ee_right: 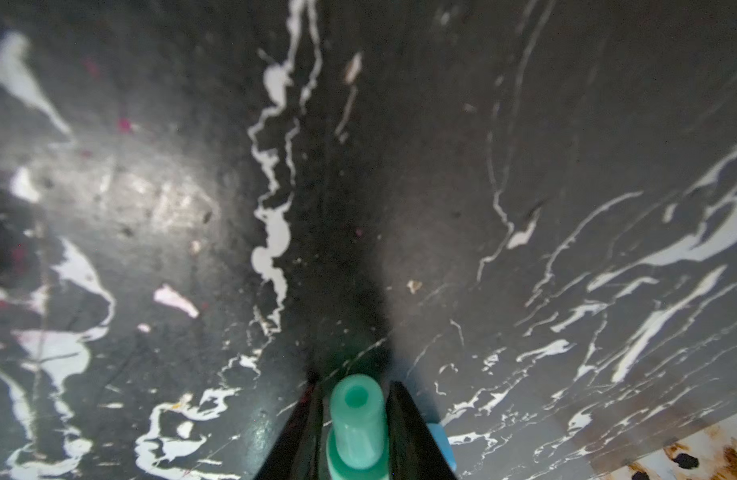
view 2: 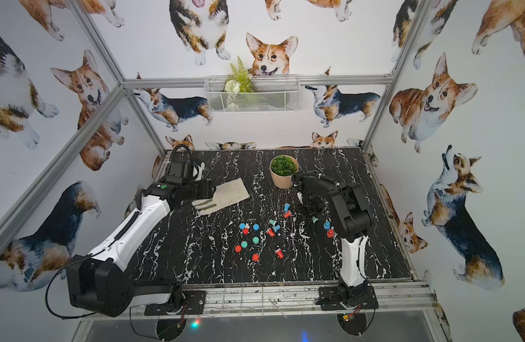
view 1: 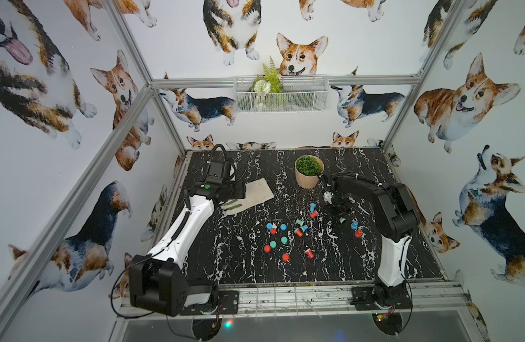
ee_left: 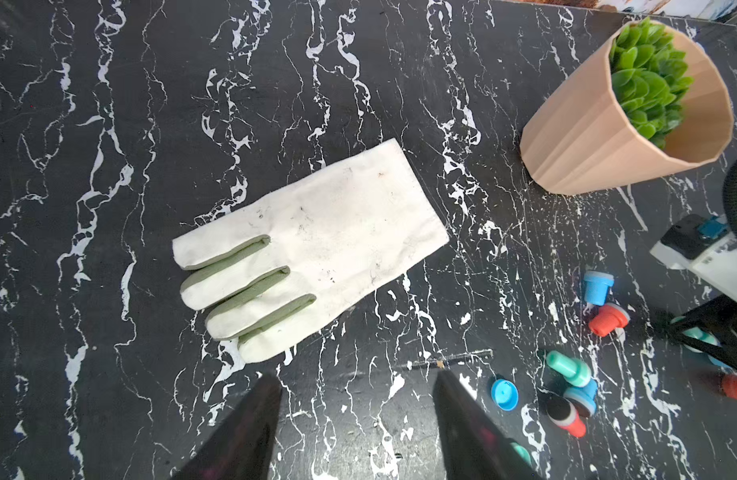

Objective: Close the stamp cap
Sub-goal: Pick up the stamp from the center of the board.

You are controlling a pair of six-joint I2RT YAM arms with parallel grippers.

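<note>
My right gripper (ee_right: pixel 354 382) has its jaws closed in on the handle of a teal stamp (ee_right: pixel 356 419), which stands upright on the black marble table (ee_right: pixel 441 208). In both top views that stamp (view 1: pixel 342 220) (view 2: pixel 314 219) sits under the right gripper (view 1: pixel 339 213), right of centre. Several loose round caps, blue (view 1: pixel 269 226), teal (view 1: pixel 284 239) and red (view 1: pixel 267 248), lie mid-table. Other stamps lie near them, such as a red one (view 1: pixel 314 214). My left gripper (ee_left: pixel 356 374) stands open and empty by the white glove (ee_left: pixel 317 245).
A tan pot with a green plant (view 1: pixel 308 173) stands at the back, close to my right arm. The glove (view 1: pixel 252 195) lies at the back left. A blue stamp (view 1: pixel 354 225) and a red stamp (view 1: pixel 358 233) stand just right of the right gripper.
</note>
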